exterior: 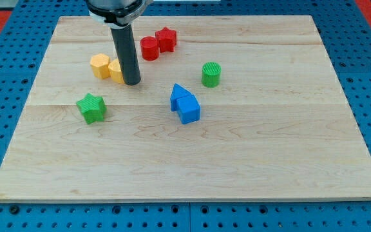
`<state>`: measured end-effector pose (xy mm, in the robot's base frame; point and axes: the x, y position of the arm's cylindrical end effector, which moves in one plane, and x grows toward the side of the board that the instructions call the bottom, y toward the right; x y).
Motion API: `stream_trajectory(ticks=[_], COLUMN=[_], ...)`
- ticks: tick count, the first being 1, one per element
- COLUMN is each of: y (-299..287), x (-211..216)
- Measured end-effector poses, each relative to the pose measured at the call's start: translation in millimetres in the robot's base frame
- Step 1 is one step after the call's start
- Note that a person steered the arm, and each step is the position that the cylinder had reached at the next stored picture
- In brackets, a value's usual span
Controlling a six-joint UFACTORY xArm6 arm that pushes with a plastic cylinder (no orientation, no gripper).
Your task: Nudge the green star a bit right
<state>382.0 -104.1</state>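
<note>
The green star [92,107] lies on the wooden board at the view's left, a little above mid-height. My tip [132,82] rests on the board above and to the right of the star, a short gap away from it. The rod stands right against a yellow block [116,71] and partly hides it.
A yellow hexagon-like block [100,66] sits left of the tip. A red cylinder [149,48] and a red star [166,39] lie at the top. A green cylinder [211,74] is to the right. Two blue blocks [185,104] touch near the centre. The board's left edge [19,122] is near the star.
</note>
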Motion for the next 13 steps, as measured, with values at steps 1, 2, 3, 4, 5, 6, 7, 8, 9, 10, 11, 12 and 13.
stream_trajectory(ticks=[1, 2, 3, 4, 5, 6, 7, 8, 9, 10, 11, 12, 13], y=[-7.9, -8.9, -4.5, -32.6, -77.8, -111.3, -123.5, -123.5, -125.5, -125.5, -122.7, -106.3, -95.3], x=[-7.7, -7.4, 4.9, 4.8, 5.9, 19.6, 46.1, 70.7, 85.5, 95.3, 95.3, 90.9, 90.6])
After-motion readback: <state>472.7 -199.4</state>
